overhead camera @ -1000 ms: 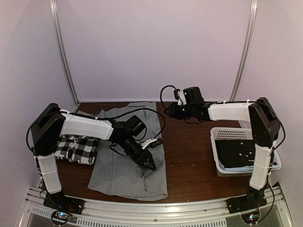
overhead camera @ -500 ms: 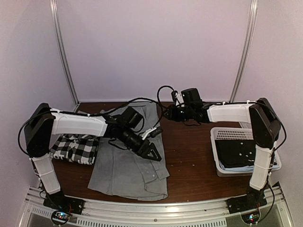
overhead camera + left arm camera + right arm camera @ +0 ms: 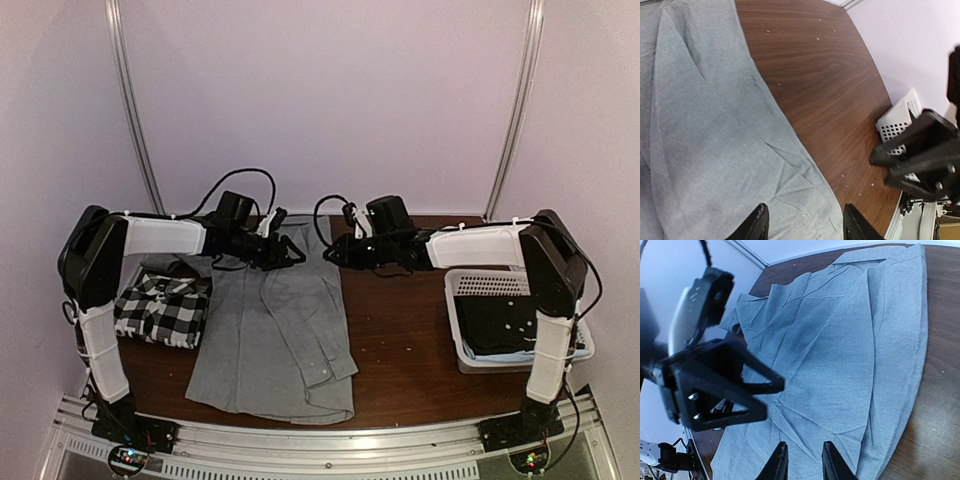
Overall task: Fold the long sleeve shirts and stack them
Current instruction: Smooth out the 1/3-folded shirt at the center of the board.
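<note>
We note a dark brown wood-grain table (image 3: 400, 330), its surface dotted with small pale specks (image 3: 818, 38). At its right side stands a white perforated plastic basket (image 3: 488, 284), rectangular, holding a dark cloth (image 3: 495, 325) with a few light spots; we cannot tell what that cloth is. A ribbed aluminium rail (image 3: 330, 442) runs along the near edge. Two slim metal uprights (image 3: 130, 110) (image 3: 520, 100) rise against the plain pale wall (image 3: 320, 100).

Left arm (image 3: 165, 235) and right arm (image 3: 480, 243): white shells, black joints, looping black cables (image 3: 235, 180); triangular black fingers (image 3: 735, 417) carry 2 silver screws (image 3: 691, 397).
</note>
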